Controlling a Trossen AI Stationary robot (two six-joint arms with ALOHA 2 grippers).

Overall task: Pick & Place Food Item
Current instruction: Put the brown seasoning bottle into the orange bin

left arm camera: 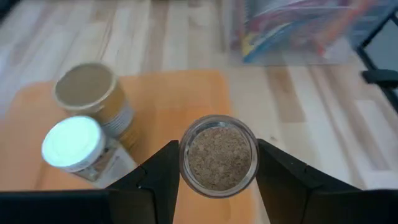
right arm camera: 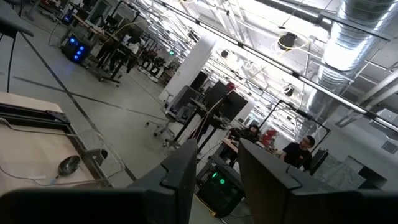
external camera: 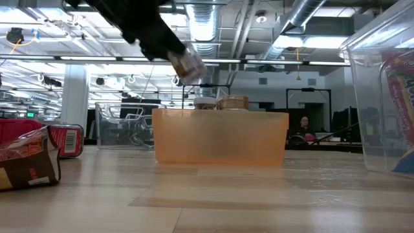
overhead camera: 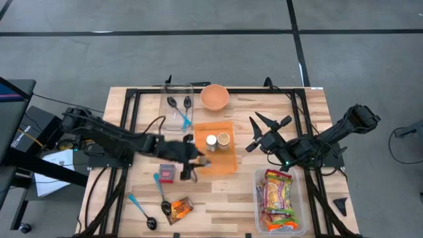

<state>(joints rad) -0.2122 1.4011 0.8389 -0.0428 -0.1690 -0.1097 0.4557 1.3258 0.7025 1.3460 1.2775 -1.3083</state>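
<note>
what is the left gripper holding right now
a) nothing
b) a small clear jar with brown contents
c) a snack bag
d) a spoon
b: in the left wrist view the left gripper has its fingers either side of a small clear jar with brown contents, held above the orange tray where two other jars stand.

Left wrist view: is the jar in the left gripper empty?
No. The jar sits between the left gripper's fingers and is filled with a brown grainy spice.
</note>
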